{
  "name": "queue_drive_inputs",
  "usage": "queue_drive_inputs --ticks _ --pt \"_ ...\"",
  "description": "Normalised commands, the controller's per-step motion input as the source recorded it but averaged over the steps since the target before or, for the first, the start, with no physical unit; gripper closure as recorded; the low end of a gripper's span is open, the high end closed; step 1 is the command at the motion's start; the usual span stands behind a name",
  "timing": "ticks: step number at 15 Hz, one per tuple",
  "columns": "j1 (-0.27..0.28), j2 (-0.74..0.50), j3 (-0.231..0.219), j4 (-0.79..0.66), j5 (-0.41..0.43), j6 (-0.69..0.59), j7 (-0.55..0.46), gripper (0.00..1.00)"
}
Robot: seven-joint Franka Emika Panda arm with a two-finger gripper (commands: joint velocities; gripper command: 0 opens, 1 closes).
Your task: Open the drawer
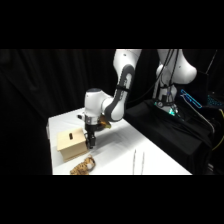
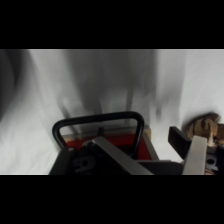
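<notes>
Arm (image 1: 119, 95) reaches in from the upper right, wrist bent down over the near-left part of the white table (image 1: 120, 145).

Gripper (image 1: 90, 142) hangs right at the right-hand face of the small tan wooden box (image 1: 70, 144). Box sits near the table's left edge, a dark slot on its top.

Drawer (image 2: 107, 145): from the side its front is hidden behind the gripper, so I can't tell there how far out it sits. Wrist view gives more: black loop handle (image 2: 97, 121) arches across just beyond the fingers, with an orange-red strip of the drawer front below it.

Hand state: one grey finger (image 2: 117, 157) runs diagonally up under the loop, tip close to or inside the arch. The other finger (image 2: 197, 155) stands well off to the right, outside the loop. So the jaws look spread wide, with nothing clamped between them. Can't tell if the inner finger is touching the handle.

Other stuff:
- Brown patterned object (image 1: 83, 166) on the near edge of the table, just in front of the box; also peeks in at the right of the wrist view.
- Metal tongs (image 1: 138, 161) lying on the table to the right, well apart from the box.
</notes>
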Motion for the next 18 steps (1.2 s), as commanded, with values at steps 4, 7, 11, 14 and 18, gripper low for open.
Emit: queue_drive_inputs --ticks 4,7,11,14,18 --pt "-0.034 0.12 0.02 0.16 -0.002 0.07 0.01 0.0" --pt "-0.013 0.02 0.0 0.04 -0.011 0.08 0.02 0.0" --pt "-0.014 -0.14 -0.012 -0.2 -0.016 0.14 0.01 0.0" --pt "-0.049 -0.24 0.015 -0.38 -0.002 0.2 0.0 0.0" --pt "-0.034 -0.3 0.016 -0.48 -0.007 0.22 0.01 0.0"
